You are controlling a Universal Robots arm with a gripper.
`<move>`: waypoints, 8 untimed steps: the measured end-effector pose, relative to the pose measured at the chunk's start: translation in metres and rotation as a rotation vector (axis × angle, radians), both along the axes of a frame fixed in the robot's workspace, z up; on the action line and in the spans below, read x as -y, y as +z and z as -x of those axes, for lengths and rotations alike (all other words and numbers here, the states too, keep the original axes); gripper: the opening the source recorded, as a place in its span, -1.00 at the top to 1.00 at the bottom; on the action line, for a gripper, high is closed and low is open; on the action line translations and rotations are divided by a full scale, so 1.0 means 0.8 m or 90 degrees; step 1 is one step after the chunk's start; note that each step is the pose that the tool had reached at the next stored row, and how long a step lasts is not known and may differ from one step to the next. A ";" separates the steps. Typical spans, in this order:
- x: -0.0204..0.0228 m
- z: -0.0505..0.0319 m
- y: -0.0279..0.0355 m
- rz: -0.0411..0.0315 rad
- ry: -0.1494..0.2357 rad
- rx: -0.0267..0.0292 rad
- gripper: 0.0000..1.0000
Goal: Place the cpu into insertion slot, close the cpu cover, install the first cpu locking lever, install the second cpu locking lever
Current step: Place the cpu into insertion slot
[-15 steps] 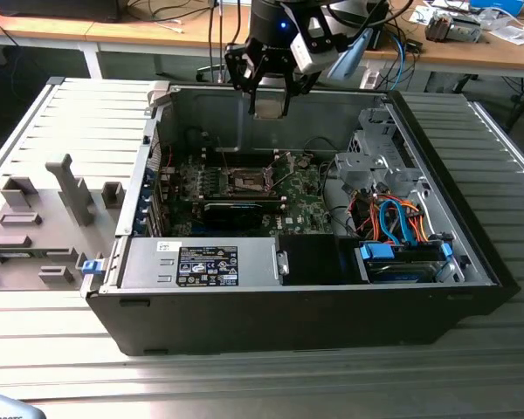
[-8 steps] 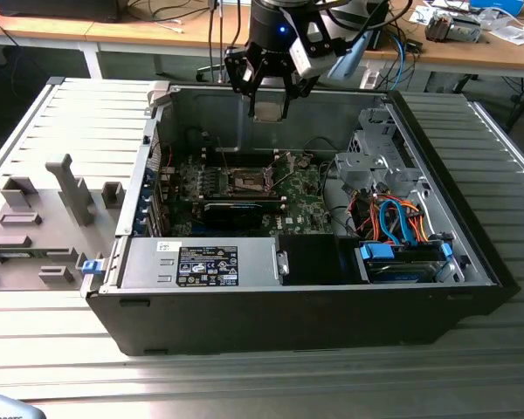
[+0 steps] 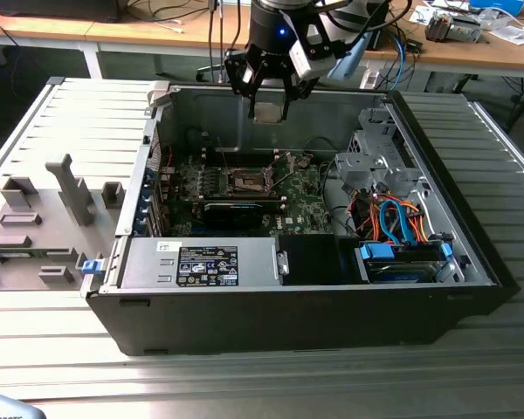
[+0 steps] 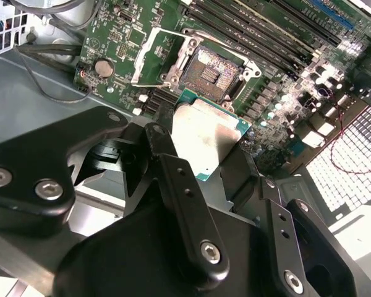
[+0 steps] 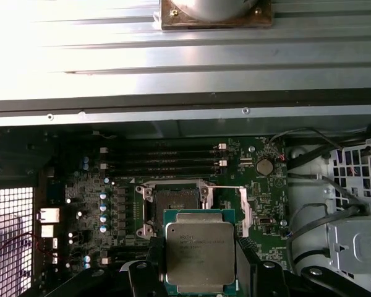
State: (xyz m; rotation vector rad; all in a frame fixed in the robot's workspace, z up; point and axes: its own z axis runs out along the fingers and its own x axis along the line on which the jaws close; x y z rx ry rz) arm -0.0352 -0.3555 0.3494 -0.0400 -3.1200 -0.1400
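High over the motherboard [image 3: 301, 199], inside the open case [image 3: 288, 325]: holding cpu [image 5: 200, 250] flat, gripper [image 3: 269, 108] closed on its opposite edges. Not yet seated. Hanging well apart from insertion slot [image 3: 249, 182], seen bare at 6 o'clock of gripper in exterior view, cover [image 4: 149, 62] swung open.

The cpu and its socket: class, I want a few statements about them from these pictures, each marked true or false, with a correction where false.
1. The gripper holds the cpu between its fingers. True.
2. The cpu sits in the socket. False: the socket is empty, and the cpu is held clear of it.
3. The cover is shut over the socket. False: it is swung open to one side of the socket.
4. The case lies open, with the motherboard exposed. True.
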 end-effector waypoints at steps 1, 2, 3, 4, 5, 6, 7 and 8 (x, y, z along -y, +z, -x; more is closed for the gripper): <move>0.0000 0.000 -0.0002 0.0000 0.000 0.0000 -0.08; 0.0000 0.000 -0.0004 0.0001 0.000 0.0000 -0.08; 0.0000 0.000 -0.0007 0.0000 0.000 0.0000 -0.08; 0.0000 0.000 -0.0008 0.0000 0.000 0.0000 -0.08; 0.0001 0.000 -0.0011 0.0000 0.000 0.0000 -0.08; 0.0001 0.000 -0.0015 0.0000 0.000 0.0000 -0.08; 0.0001 0.000 -0.0016 0.0000 0.000 0.0000 -0.08; 0.0001 0.000 -0.0018 0.0000 0.000 0.0000 -0.08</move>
